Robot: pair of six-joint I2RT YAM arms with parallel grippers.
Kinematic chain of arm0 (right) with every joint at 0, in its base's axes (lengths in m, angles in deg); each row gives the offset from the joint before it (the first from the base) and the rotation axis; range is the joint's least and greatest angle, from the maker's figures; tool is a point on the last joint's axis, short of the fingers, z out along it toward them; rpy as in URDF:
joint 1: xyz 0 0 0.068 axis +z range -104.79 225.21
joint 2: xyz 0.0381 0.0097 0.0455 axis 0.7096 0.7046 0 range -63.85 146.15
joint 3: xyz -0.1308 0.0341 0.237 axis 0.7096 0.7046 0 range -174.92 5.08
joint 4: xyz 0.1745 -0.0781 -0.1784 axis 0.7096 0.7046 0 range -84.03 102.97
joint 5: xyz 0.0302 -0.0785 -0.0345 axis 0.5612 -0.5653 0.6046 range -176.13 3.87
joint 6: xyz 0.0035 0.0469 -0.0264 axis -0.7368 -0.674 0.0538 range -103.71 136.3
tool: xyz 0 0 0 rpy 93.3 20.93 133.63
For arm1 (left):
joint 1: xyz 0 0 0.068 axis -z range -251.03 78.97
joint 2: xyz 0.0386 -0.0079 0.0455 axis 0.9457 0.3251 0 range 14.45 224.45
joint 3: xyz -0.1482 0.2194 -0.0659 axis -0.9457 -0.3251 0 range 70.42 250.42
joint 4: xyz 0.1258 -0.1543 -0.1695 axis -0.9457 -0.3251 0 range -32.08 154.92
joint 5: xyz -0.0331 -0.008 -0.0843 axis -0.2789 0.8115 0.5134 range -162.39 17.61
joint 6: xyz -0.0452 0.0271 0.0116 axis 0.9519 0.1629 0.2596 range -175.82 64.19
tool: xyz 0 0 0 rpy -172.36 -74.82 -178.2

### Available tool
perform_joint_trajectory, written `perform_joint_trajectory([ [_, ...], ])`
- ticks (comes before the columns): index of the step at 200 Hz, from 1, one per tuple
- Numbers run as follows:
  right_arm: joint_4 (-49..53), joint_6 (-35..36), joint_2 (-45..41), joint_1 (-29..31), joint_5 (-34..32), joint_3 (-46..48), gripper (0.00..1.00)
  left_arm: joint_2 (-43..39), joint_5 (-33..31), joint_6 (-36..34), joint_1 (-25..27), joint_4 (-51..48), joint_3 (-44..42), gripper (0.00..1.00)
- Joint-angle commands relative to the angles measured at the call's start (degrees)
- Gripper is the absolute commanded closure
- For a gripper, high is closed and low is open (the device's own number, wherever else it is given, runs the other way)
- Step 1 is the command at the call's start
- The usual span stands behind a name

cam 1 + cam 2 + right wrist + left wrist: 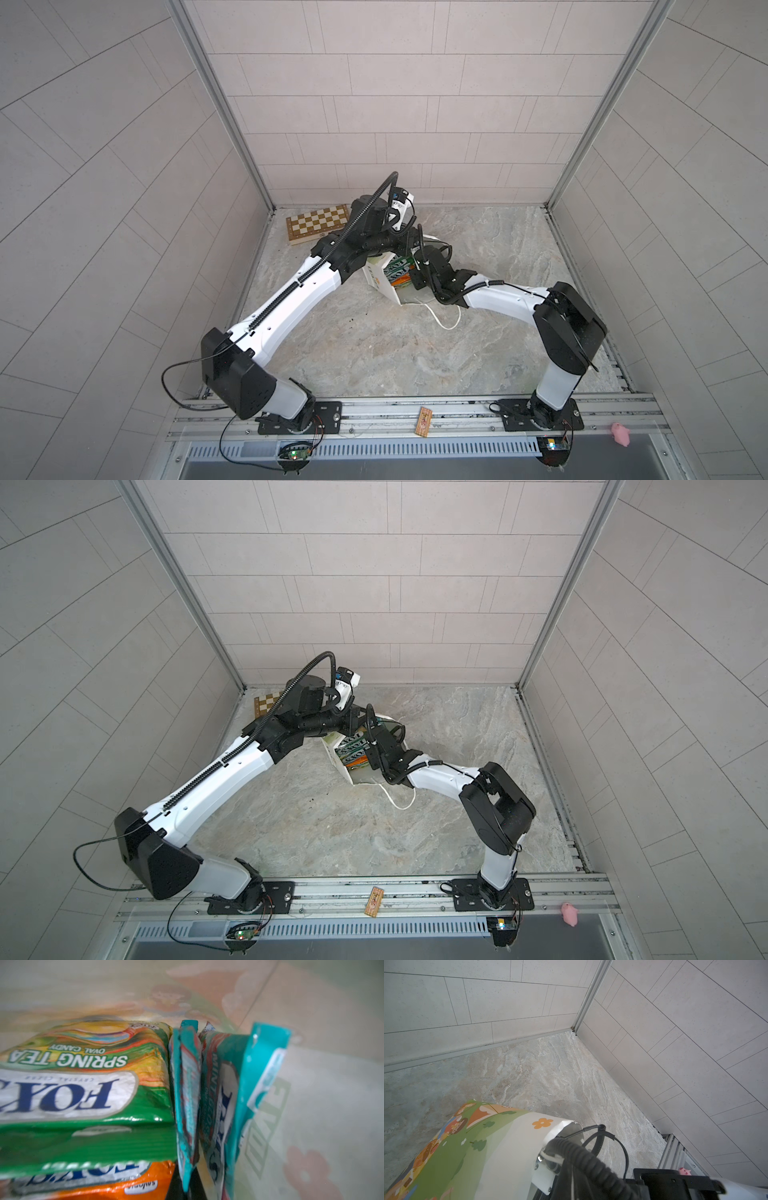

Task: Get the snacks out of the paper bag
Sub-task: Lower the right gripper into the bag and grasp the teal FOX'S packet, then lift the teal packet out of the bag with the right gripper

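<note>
The left gripper (400, 246) clamps the white printed paper bag (376, 278); the right gripper (188, 1192) pinches a glossy teal candy packet (187, 1095) inside; next, withdraw.

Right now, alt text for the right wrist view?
Close-up inside the paper bag: the dark right gripper seems to pinch the end of a teal packet standing on edge, a second teal packet beside it. On its other side a green Spring Tea packet lies flat above an orange packet.

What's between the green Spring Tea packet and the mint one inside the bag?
A thin teal packet standing on edge; the right wrist view shows it.
</note>
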Motion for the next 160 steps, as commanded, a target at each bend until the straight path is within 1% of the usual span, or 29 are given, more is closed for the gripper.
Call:
perform_joint_trajectory([
  [1, 0.43, 0.75, -5.25, 0.27, 1.51, 1.41, 1.0, -1.81, -2.08, -1.2, 0.35, 0.37, -0.4, 1.0],
  [25, 0.77, 1.13, -8.18, 0.29, 2.32, 2.65, 1.0, -1.7, -3.38, -1.37, 0.39, 0.14, -0.51, 1.0],
  [79, 2.35, 2.06, -16.11, 0.22, 5.23, 5.48, 1.0, -1.37, -4.23, -1.44, 0.39, 0.01, -0.66, 1.0],
  [160, 5.92, 4.85, -29.56, 0.22, 1.77, 7.83, 1.0, -1.38, -3.5, -1.73, 0.41, 0.01, -0.6, 1.0],
])
